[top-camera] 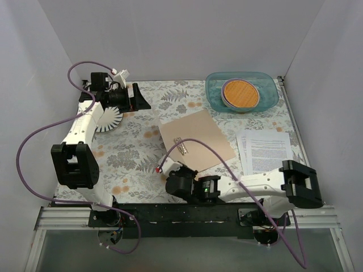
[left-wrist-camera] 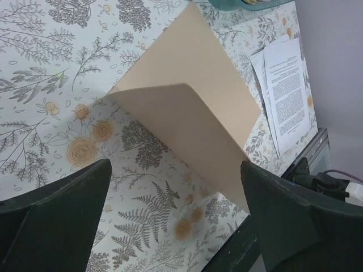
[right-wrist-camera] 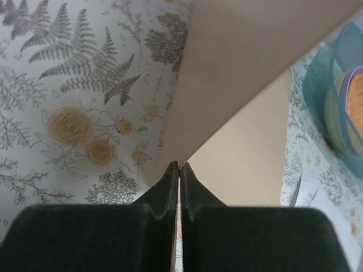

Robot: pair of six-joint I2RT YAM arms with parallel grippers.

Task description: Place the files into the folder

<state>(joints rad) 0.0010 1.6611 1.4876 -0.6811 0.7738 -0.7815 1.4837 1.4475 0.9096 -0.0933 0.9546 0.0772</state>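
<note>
The right gripper [right-wrist-camera: 179,169] is clamped on the near corner of the folder [top-camera: 198,141] cover, tenting it up mid-tabletop [top-camera: 130,153]. The files [top-camera: 264,148] lie just right of it, long axis near-to-far, beside the right arm. The left gripper [top-camera: 136,97], jaws apart, hangs far-left, well away from them.

- folder [top-camera: 197,139]: plain tan-brown, with a silver metal clip inside;
- files [top-camera: 264,148]: white, dense black print;
- desk [top-camera: 142,164]: pale covering patterned with grey ferns and yellow-orange roses;
- bowl [top-camera: 212,93]: see-through teal;
- plate [top-camera: 240,94]: orange centre, lilac rim;
- walls [top-camera: 170,39]: plain greyish white.
</note>
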